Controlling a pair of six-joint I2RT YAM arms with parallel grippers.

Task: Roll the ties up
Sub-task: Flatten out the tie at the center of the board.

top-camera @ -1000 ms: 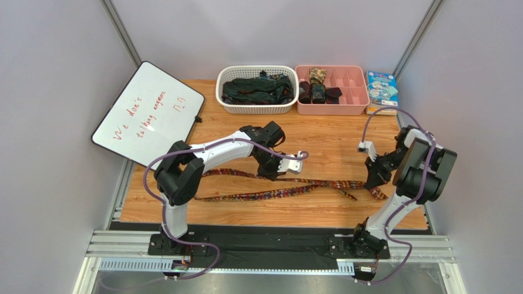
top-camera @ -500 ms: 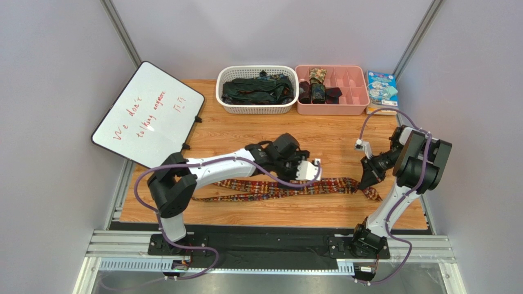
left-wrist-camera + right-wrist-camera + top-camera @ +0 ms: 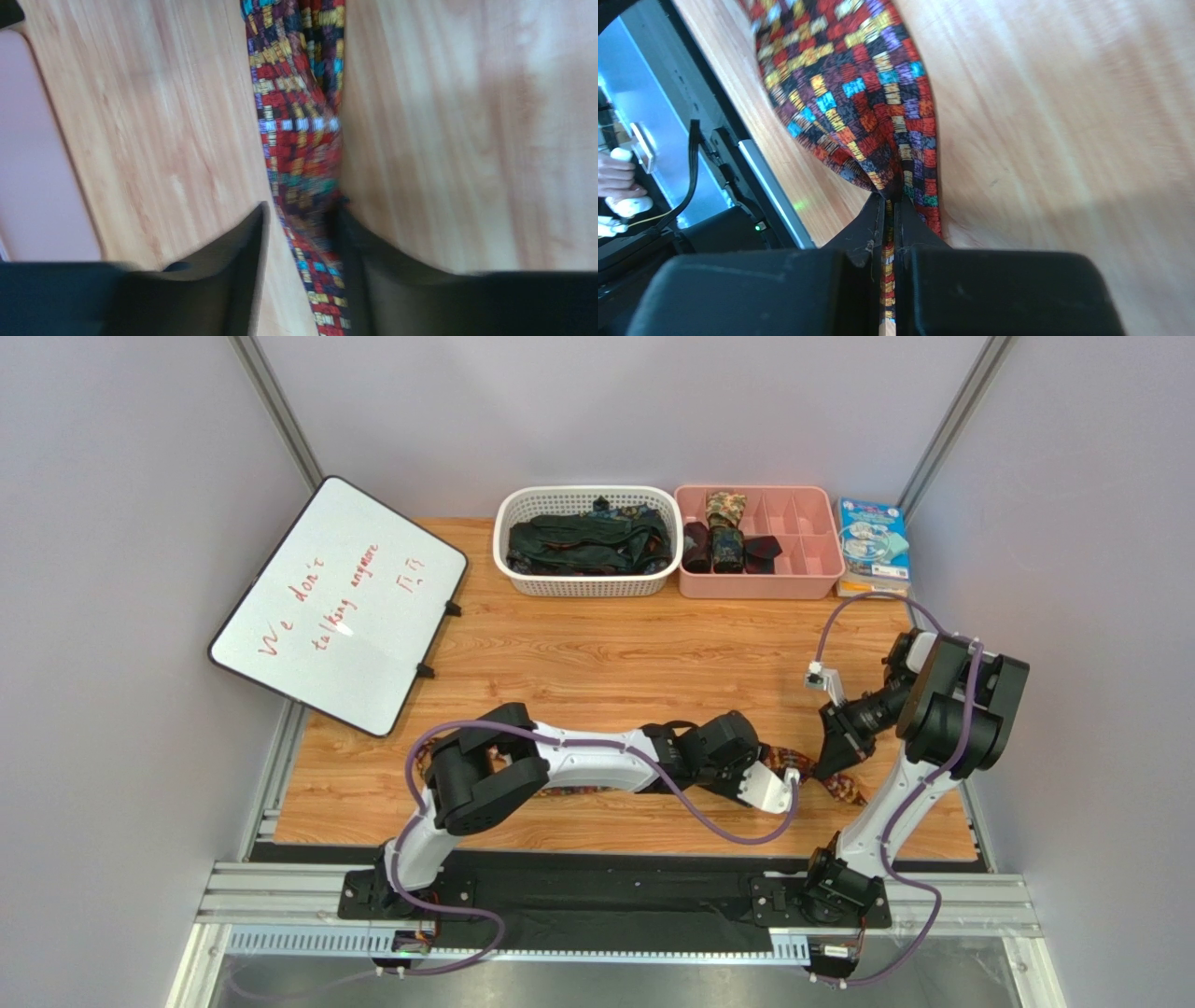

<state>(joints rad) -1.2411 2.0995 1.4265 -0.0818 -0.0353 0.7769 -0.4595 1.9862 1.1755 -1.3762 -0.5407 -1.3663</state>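
Observation:
A tie (image 3: 846,787) with a busy red, yellow and blue pattern lies along the near part of the wooden table, mostly hidden under my outstretched left arm. My left gripper (image 3: 794,773) is low over it, close to the right gripper. In the left wrist view the tie (image 3: 302,126) runs between the open jaws of that gripper (image 3: 302,210), brushing the right finger, with a gap to the left one. My right gripper (image 3: 832,759) is shut on the tie's wide end (image 3: 864,84). In the right wrist view the cloth is pinched between that gripper's (image 3: 893,199) fingers.
At the back stand a white basket (image 3: 586,588) of dark ties and a pink divided tray (image 3: 807,590) with rolled ties (image 3: 725,532). A whiteboard (image 3: 337,602) leans at the back left. A blue packet (image 3: 873,539) lies at the back right. The table's near edge is just in front of both grippers.
My left arm has swept right along the tie to just beside the right gripper, and its jaws went from shut to open. The right gripper kept its hold and barely shifted.

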